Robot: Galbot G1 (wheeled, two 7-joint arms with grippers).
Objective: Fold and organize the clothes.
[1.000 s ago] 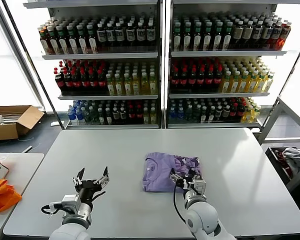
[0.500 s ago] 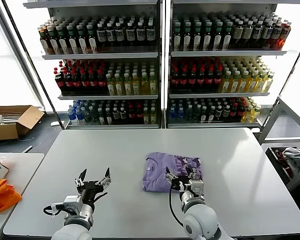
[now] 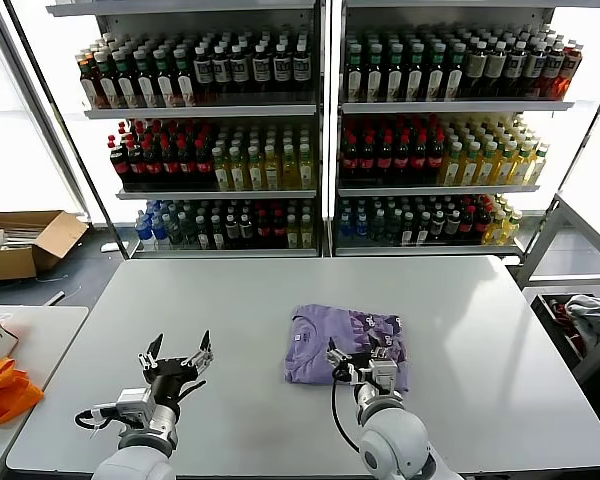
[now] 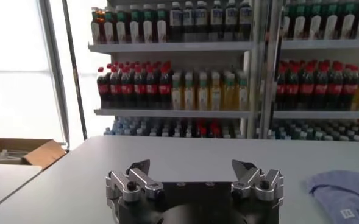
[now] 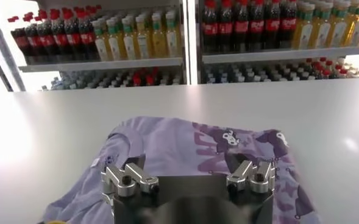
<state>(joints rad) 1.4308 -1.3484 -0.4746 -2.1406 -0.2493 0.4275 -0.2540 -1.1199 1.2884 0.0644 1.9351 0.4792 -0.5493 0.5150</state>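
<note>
The clothes are one lavender T-shirt (image 3: 325, 338), lying folded into a rough rectangle on the white table (image 3: 480, 310) right of centre. Its dark purple print faces up on the right half (image 5: 228, 139). My right gripper (image 3: 360, 352) hovers open over the shirt's near edge, and nothing sits between its fingers (image 5: 187, 161). Out to the left, my left gripper (image 3: 180, 348) stands open above bare table, well apart from the shirt. In the left wrist view that gripper (image 4: 191, 165) holds nothing, and the T-shirt (image 4: 344, 195) shows as a corner at the picture's edge.
Drink shelves (image 3: 320, 130) full of bottles stand behind the table. A cardboard box (image 3: 25, 242) lies on the floor at far left. An orange bag (image 3: 2, 390) rests on a side table to the left. A grey-white cloth bundle (image 3: 592, 315) sits in a rack at right.
My right gripper has drawn back a little toward the shirt's near edge and shifted left. My left gripper drifted slightly left. The shirt has not moved.
</note>
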